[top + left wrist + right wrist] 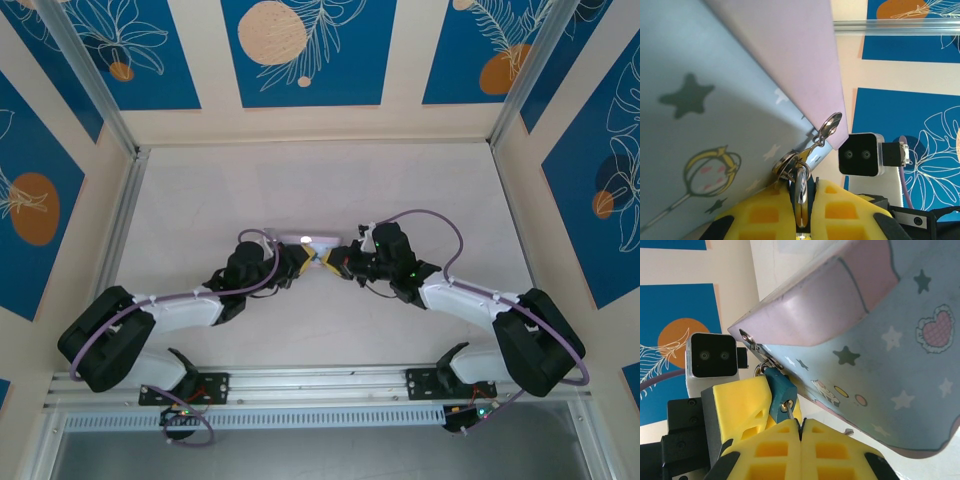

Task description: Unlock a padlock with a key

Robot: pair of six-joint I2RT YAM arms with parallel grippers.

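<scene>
The small dark bluish padlock (pixel 781 390) hangs from the latch of a pale blue cartoon-printed tin (pixel 880 355). My left gripper (pixel 806 187) is shut on the padlock (pixel 811 194), whose silvery metal loop shows between the yellow pads. My right gripper (pixel 800 422) is shut on the key (pixel 789 410), and the thin blade sits in the padlock's keyhole. One of the left gripper's fingers (pixel 740 402) stands just left of the padlock. From above, the left gripper (pixel 303 259) and right gripper (pixel 332 262) meet tip to tip in front of the tin (pixel 305 240).
The tin stands mid-table, behind both grippers. Its metal hasp (pixel 829 125) sticks out at the corner above the padlock. Aluminium posts and blue-patterned walls close in the table on three sides. The right wrist camera (pixel 860 155) sits close beside the left fingers.
</scene>
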